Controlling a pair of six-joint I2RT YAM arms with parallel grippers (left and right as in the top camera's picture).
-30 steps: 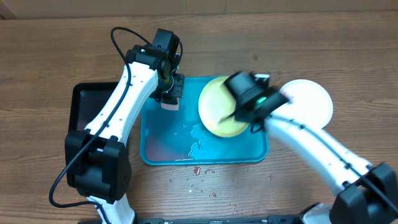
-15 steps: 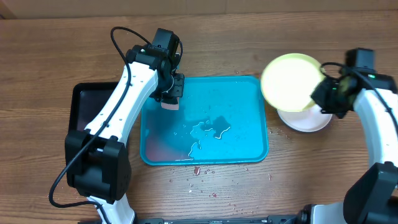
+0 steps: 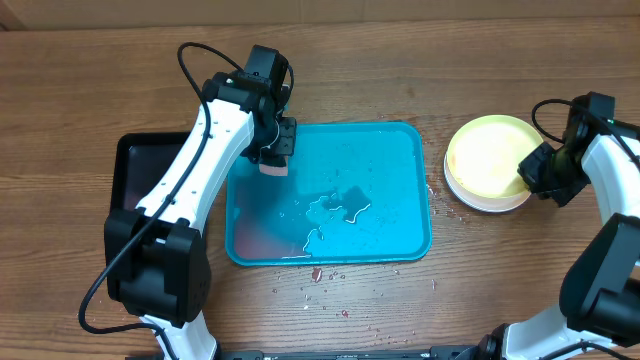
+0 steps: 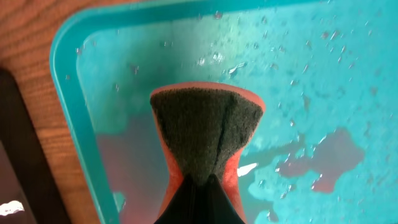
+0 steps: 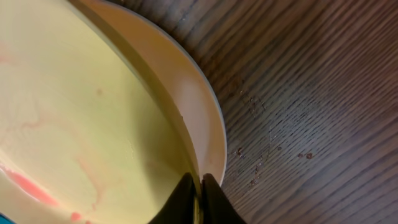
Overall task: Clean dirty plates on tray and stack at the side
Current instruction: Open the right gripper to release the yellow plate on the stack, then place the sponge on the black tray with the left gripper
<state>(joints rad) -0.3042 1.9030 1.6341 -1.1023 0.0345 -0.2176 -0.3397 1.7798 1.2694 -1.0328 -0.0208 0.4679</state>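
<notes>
The turquoise tray lies wet at mid-table with no plate on it. My left gripper hangs over its far left corner, shut on an orange sponge whose dark scrub face points toward the wrist camera; the left gripper pinches the sponge's narrow end. To the right of the tray, a yellow-green plate rests on top of a pinkish-white plate. My right gripper is shut on the yellow-green plate's right rim. Up close, faint red smears show on the yellow-green plate above the white rim, pinched by the right gripper.
A black tray sits left of the turquoise one, under my left arm. Reddish water pools on the tray floor. Red crumbs are scattered on the wooden table in front of the tray and beside the stacked plates.
My right arm carried the yellow-green plate off the tray to the right and lowered it onto the white plate. The left arm and sponge stayed still.
</notes>
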